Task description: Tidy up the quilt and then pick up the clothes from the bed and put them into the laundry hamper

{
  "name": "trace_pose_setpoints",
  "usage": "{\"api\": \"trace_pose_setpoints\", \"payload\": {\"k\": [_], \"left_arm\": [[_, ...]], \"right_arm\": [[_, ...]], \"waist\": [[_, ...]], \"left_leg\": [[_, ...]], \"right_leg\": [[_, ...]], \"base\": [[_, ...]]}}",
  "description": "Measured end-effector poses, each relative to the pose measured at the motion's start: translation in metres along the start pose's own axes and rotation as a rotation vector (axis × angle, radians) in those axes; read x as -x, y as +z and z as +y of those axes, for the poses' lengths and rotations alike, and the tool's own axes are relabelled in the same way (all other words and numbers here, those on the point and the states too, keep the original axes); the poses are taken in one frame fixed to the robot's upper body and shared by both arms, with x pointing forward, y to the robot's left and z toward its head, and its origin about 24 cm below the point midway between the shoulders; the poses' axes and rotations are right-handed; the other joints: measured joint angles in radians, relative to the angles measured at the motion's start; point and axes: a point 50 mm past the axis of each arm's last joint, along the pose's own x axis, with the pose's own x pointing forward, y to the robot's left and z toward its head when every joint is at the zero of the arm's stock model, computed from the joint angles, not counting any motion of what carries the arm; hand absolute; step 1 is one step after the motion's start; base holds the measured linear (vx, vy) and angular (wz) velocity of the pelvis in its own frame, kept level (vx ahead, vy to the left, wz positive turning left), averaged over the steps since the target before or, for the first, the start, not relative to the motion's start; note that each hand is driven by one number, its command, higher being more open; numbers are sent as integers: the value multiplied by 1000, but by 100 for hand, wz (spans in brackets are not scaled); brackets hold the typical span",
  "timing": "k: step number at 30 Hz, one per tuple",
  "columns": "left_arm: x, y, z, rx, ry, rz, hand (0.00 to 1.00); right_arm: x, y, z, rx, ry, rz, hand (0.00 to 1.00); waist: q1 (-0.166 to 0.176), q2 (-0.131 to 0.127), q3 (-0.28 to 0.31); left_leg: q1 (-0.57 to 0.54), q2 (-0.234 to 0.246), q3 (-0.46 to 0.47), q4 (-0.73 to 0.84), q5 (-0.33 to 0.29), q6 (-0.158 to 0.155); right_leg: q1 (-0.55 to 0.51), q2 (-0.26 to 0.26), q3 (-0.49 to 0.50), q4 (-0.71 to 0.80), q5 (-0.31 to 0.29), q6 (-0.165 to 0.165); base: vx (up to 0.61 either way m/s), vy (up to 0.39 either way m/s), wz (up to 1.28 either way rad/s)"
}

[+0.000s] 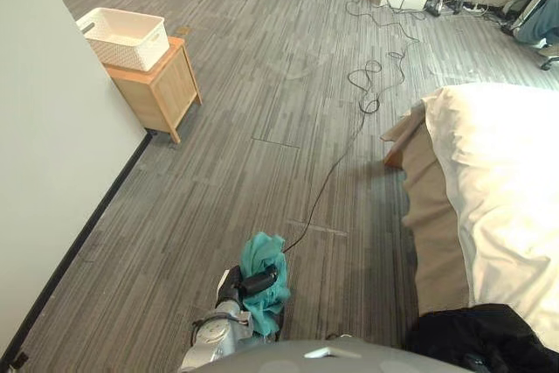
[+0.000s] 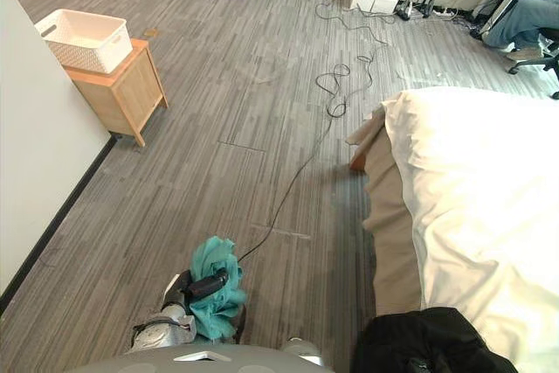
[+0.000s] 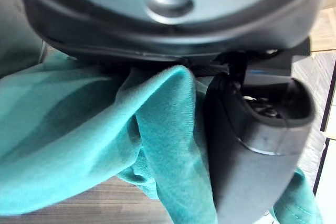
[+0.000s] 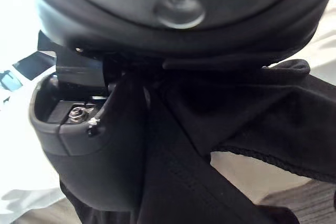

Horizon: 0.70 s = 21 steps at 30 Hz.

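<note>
Here, left hand [image 3: 254, 156] clutches a teal garment [image 3: 79, 129]; right hand [image 4: 89, 156] clutches a black garment [image 4: 252, 108].

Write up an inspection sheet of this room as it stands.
Surface: grey striped floor; bed at the right, white quilt spread over it.
Job's things: teal garment in the left robot hand; black garment in the right robot hand; white hamper on a wooden nightstand by the left wall.
Clutter: a long black cable loose on the floor.
Robot hands: left shut on the teal garment, right shut on the black garment.
Cables: power strips by the far wall.
Surroundings: a seated person's legs, far right.
</note>
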Motion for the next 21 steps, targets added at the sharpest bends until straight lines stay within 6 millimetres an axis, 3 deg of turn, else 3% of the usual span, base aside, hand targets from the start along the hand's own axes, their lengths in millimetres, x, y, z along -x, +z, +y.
{"api": "trace_pose_setpoints", "payload": {"k": [5, 14, 21], "left_arm": [[-3, 6, -3, 65, -12, -11, 0], [-8, 60, -38, -22, -162, -213, 0], [-8, 52, -39, -30, -149, -185, 0]], "right_arm": [[1, -10, 2, 31, 10, 43, 0], [6, -23, 7, 74, 39, 93, 0], [7, -24, 12, 94, 63, 93, 0]], "waist": [[0, -11, 0], [-1, -23, -1], [1, -29, -1]], "left_leg": [[3, 0, -41, 0, 25, 0], [-4, 9, -88, 0, 38, 9], [-4, 19, -88, 0, 43, 2]], "right_leg": [[6, 0, -28, 2, -1, -1], [6, 12, -71, 18, -8, -19], [7, 21, -71, 18, -9, -19]], "base": [[40, -79, 16], [-1, -78, 15], [-57, -33, 0]]}}
